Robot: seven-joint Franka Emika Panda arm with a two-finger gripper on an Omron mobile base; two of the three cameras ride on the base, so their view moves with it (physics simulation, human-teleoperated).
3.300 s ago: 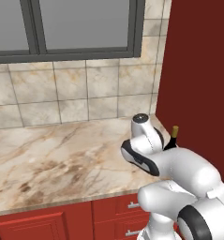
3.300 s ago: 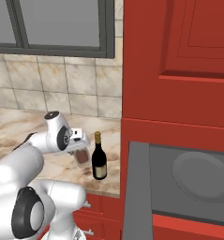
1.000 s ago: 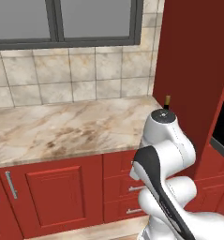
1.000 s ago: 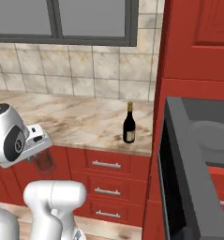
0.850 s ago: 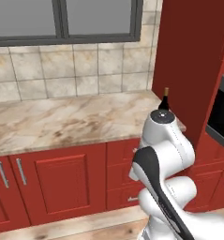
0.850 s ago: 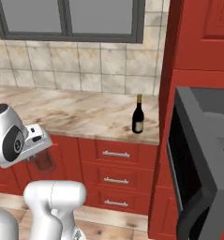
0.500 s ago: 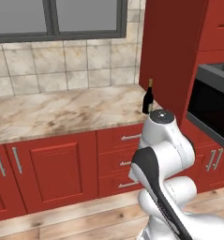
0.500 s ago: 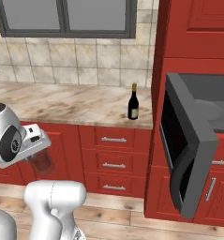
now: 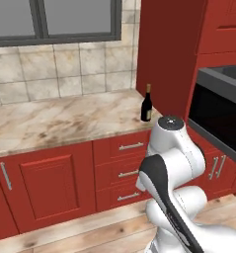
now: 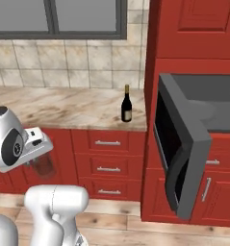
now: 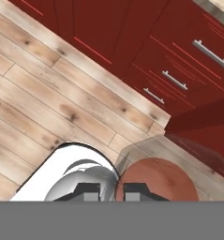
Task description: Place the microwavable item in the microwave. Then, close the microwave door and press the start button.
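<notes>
Tumbler [image 10: 43, 165] hangs low beside the robot's body, the pincer [image 11: 108, 190] clenched on it for carrying toward the microwave [image 10: 210, 103], whose door [image 10: 181, 149] stands open to receive it.

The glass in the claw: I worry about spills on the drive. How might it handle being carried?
The glass looks smooth and clear, so probably slippery and breakable. Its reddish contents sit under an open top, so tilting could spill them. The claw seems to grip at the rim, so it may swing.
</notes>
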